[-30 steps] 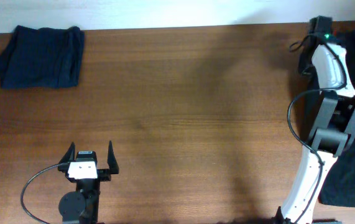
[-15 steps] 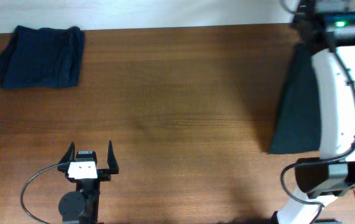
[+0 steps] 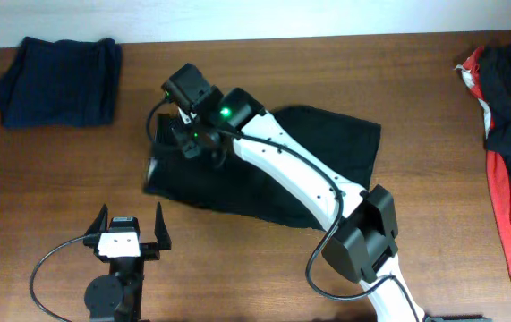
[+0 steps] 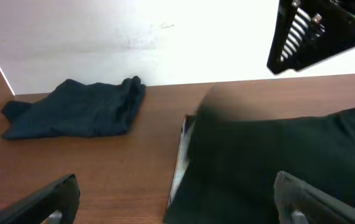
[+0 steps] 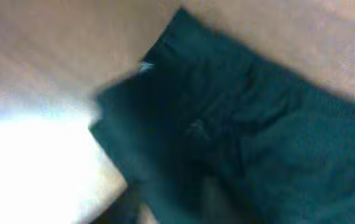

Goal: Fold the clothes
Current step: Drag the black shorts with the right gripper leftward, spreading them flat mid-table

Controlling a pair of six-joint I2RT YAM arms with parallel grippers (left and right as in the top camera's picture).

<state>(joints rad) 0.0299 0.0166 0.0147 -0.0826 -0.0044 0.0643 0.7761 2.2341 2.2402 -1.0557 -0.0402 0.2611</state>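
Clothes partly done: folded dark garment [image 3: 58, 80] at the far left corner; black garment [image 3: 327, 148] spread unfolded mid-worktop; red-and-black pile [image 3: 506, 134] waiting at the right edge; left jaws wide apart, empty; right jaws at the black garment's left end, grip impossible to tell.

**One spread, one folded, one heaped**

Black garment [image 3: 336, 148] spread across the middle of the table [image 3: 327, 72], rumpled, bunched at its left edge with a pale strip showing there. Navy garment [image 3: 58, 82] folded compactly at the far left corner, well apart. Red-and-black clothes [image 3: 510, 107] heaped loose along the right edge, unfolded.
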